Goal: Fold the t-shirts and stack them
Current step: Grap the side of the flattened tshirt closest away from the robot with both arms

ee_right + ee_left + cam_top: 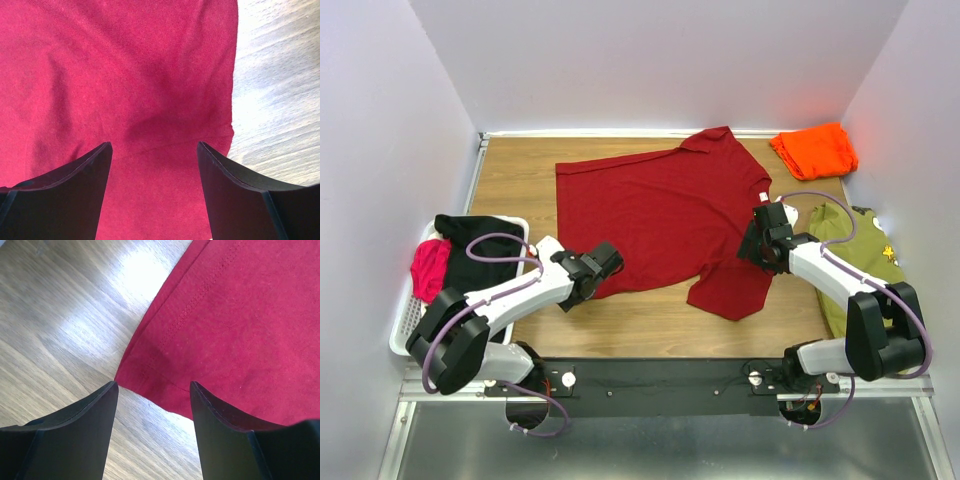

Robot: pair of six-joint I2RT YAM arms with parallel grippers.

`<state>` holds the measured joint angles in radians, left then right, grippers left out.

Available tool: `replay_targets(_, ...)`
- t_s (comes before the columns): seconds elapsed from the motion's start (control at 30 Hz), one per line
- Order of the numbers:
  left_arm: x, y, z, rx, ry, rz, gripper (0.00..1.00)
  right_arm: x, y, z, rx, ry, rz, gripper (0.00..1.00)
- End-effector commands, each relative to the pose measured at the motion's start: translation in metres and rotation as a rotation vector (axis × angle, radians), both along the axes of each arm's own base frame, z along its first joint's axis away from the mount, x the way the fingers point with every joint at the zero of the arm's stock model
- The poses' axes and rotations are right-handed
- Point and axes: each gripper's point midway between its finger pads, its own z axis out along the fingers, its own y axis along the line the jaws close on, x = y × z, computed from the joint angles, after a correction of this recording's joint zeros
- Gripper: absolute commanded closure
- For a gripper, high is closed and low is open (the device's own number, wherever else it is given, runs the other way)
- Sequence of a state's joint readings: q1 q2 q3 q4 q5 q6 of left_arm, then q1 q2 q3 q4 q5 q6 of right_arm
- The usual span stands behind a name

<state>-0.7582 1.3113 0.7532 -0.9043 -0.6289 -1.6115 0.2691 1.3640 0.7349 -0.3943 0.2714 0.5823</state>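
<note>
A dark red t-shirt (660,210) lies spread flat on the wooden table (520,170), its neck with a white label toward the right. My left gripper (610,260) hovers at the shirt's near-left hem corner. In the left wrist view this gripper (154,385) is open, with the hem corner (150,375) just beyond its tips and nothing between them. My right gripper (753,245) is over the shirt's right side. In the right wrist view it (154,145) stands open above red cloth (125,75), holding nothing. A bright orange t-shirt (815,150) lies folded at the back right.
An olive green garment (860,260) lies along the right wall beside the right arm. A white basket (405,325) at the left holds black cloth (475,240) and pink cloth (430,268). White walls enclose the table on three sides.
</note>
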Motion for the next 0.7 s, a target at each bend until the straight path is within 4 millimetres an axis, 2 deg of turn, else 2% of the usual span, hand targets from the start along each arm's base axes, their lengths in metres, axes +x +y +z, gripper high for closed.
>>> replay_targets(0.0, 0.003, 0.017, 0.001, 0.055, -0.014, 0.028, 0.32, -0.001, 0.001, 0.001, -0.002, -0.016, 0.006, 0.23)
replay_targets(0.23, 0.004, 0.025, 0.001, 0.077, 0.0, 0.033, 0.35, -0.004, 0.0, -0.003, -0.003, -0.007, 0.0, 0.23)
replay_targets(0.47, 0.007, 0.019, -0.024, 0.098, 0.085, -0.024, 0.36, -0.002, -0.002, 0.002, -0.005, -0.025, -0.013, 0.23)
replay_targets(0.67, 0.006, 0.017, -0.033, 0.075, 0.101, -0.046, 0.36, -0.001, -0.005, 0.0, -0.023, -0.019, -0.026, 0.23)
